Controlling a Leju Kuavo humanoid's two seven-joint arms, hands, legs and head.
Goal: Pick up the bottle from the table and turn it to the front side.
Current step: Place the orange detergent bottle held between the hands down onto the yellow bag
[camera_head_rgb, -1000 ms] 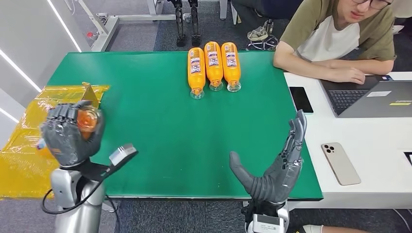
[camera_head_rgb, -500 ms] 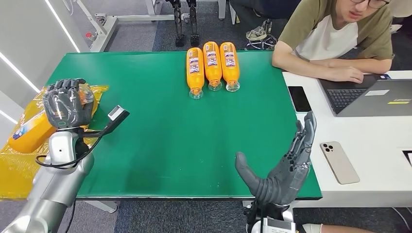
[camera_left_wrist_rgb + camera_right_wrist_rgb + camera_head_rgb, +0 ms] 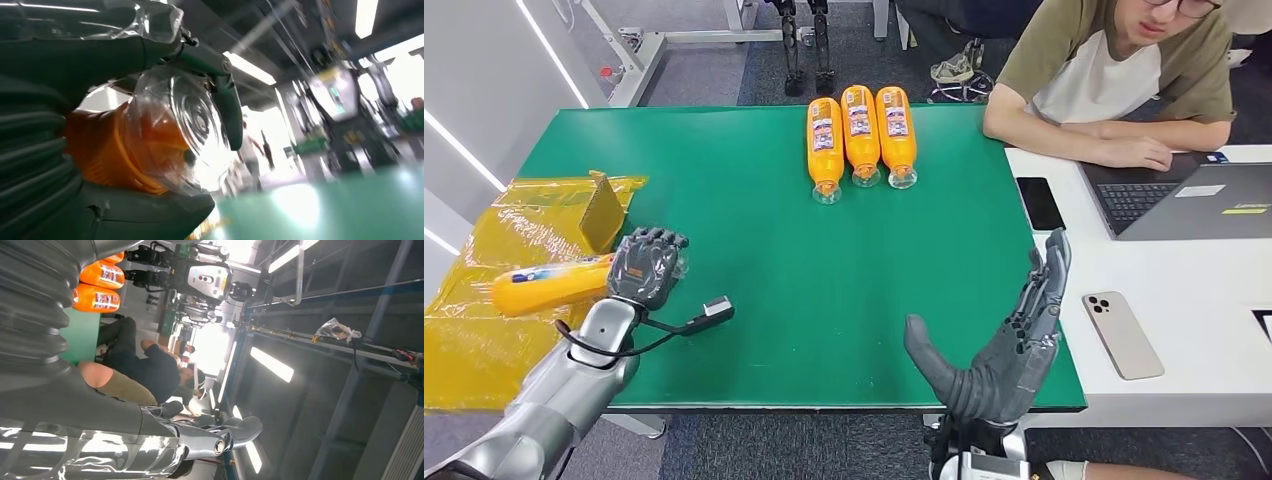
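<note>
My left hand [image 3: 648, 266] grips an orange bottle [image 3: 552, 282] by its cap end, low at the green table's [image 3: 764, 270] left side. The bottle lies level and sticks out to the left over yellow plastic sheeting, label strip facing up. In the left wrist view the bottle's clear cap [image 3: 187, 120] and orange neck sit between the dark fingers [image 3: 70, 55] of my left hand [image 3: 100, 125]. Three more orange bottles [image 3: 861, 137] lie side by side at the table's far middle, caps toward me. My right hand [image 3: 1004, 350] stands open and upright over the table's near right edge, holding nothing.
Yellow plastic sheeting [image 3: 494, 300] covers the left part of the table, with a brown box [image 3: 604, 212] on it. A person [image 3: 1124, 80] sits at a white desk on the right with a laptop [image 3: 1194, 200] and two phones [image 3: 1044, 204].
My left hand has come down from above the sheeting toward the table top, and the bottle in it has swung from slanted to lying level. The right hand stays put.
</note>
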